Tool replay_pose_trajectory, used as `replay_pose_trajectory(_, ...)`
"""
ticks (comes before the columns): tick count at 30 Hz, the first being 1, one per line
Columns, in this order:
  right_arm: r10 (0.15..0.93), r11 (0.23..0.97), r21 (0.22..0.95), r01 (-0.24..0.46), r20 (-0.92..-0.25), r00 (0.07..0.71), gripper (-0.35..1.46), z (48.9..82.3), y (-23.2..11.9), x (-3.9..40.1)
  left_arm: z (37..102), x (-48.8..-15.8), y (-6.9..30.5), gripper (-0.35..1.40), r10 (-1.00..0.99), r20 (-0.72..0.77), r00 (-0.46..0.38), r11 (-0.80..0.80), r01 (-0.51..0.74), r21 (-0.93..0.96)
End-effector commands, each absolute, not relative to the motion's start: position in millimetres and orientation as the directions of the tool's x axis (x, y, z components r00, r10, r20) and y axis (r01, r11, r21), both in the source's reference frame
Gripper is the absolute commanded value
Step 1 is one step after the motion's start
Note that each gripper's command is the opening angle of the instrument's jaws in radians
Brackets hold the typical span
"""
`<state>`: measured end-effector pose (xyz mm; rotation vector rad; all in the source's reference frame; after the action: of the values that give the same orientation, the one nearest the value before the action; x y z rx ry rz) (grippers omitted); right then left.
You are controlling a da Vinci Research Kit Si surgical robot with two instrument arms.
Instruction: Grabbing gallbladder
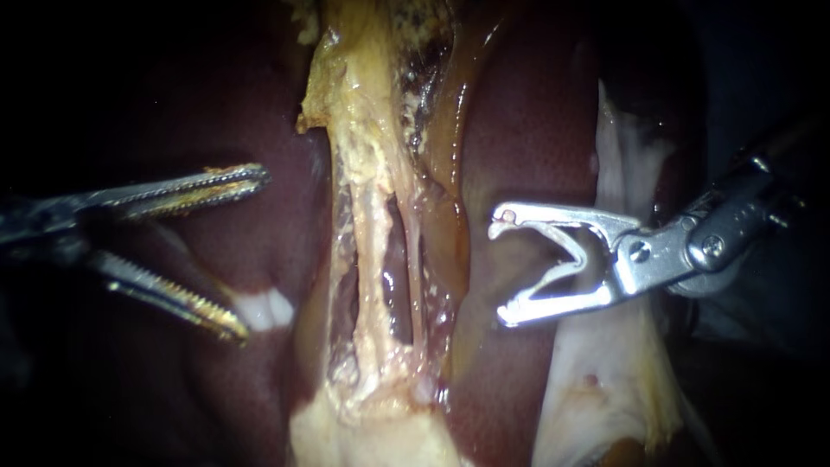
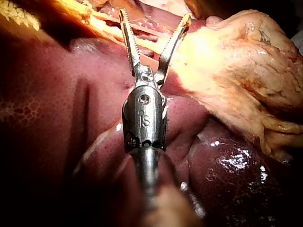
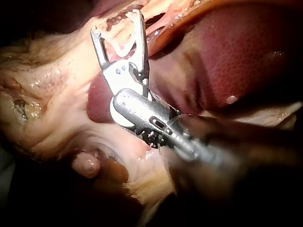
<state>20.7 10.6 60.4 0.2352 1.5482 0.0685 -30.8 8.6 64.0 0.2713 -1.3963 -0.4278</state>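
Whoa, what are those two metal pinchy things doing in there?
Two robot instruments are working over a dark red liver. The left instrument comes in from one side and the right instrument from the other, both with their jaws wide open. A strip of pale yellowish tissue runs down the middle between them. The left instrument isn't holding anything right now, and the right one holds an open V-shaped clip; they sit on either side of that strip.

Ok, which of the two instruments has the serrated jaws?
The left instrument, coming in from the endoscope view's left: both its open jaws carry rows of fine teeth. The right instrument has smooth open jaws with small hooked tips.
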Motion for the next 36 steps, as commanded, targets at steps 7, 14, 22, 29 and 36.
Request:
replay_pose_trajectory(7, 0.192, 0.976, 0.193, 0.104, -0.981, 0.026, 0.60, 60.4, 10.6, 20.7, 63.6, -30.7, 9.4, 0.81, -0.475, 0.872, 0.121, 0.876, 0.154, 0.457)
replay_pose_trajectory(14, 0.192, 0.976, 0.193, 0.103, -0.981, 0.026, 0.60, 60.4, 10.6, 20.9, 62.3, -30.3, 12.4, 0.74, -0.574, 0.814, 0.087, 0.788, 0.326, 0.521)
replay_pose_trajectory(22, 0.191, 0.976, 0.193, 0.102, -0.981, 0.026, 0.60, 60.5, 10.6, 20.9, 64.5, -32.0, 15.6, 0.67, -0.686, 0.728, 0.012, 0.651, 0.458, 0.606)
replay_pose_trajectory(29, 0.191, 0.976, 0.193, 0.103, -0.981, 0.026, 0.60, 60.5, 10.6, 20.9, 67.6, -34.2, 17.2, 0.64, -0.736, 0.676, -0.036, 0.578, 0.489, 0.654)
replay_pose_trajectory(36, 0.191, 0.976, 0.193, 0.103, -0.981, 0.026, 0.60, 60.5, 10.6, 20.9, 69.3, -35.4, 17.8, 0.59, -0.761, 0.646, -0.057, 0.538, 0.500, 0.679)
